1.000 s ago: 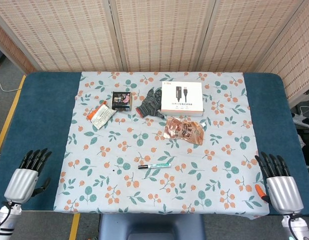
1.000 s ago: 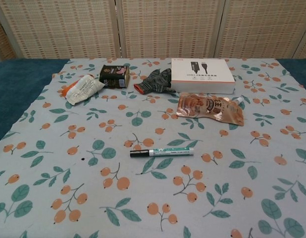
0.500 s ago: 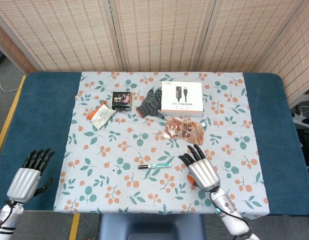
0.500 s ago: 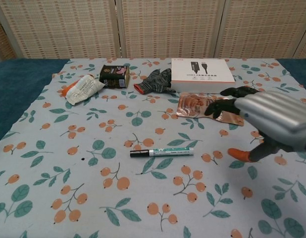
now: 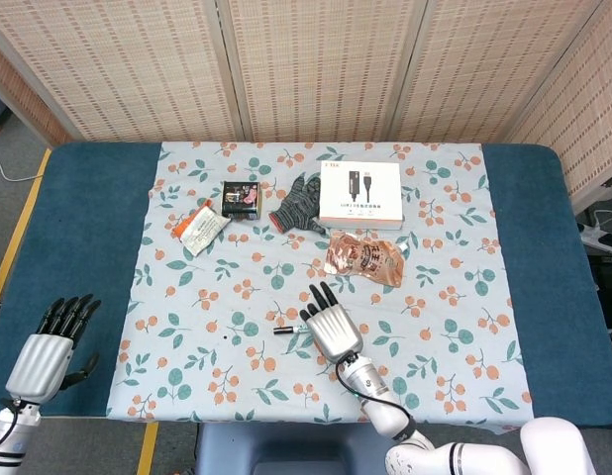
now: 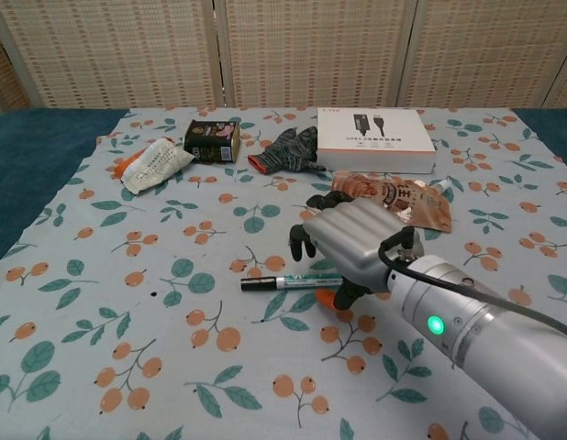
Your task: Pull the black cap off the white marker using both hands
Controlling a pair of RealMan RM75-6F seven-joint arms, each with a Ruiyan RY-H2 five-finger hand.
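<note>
Beneath the empty, curled-fingered right hand (image 6: 352,243), the white marker (image 6: 297,282) lies crosswise, black cap (image 6: 257,284) leftward.

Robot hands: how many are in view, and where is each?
2. The right hand is down at the white marker at the cloth's centre; the left hand sits off the cloth's left edge, visible only in the head view.

Right hand (image 5: 329,324) is down mid-table, fingers curled; left hand (image 5: 51,348) open at left edge.
</note>
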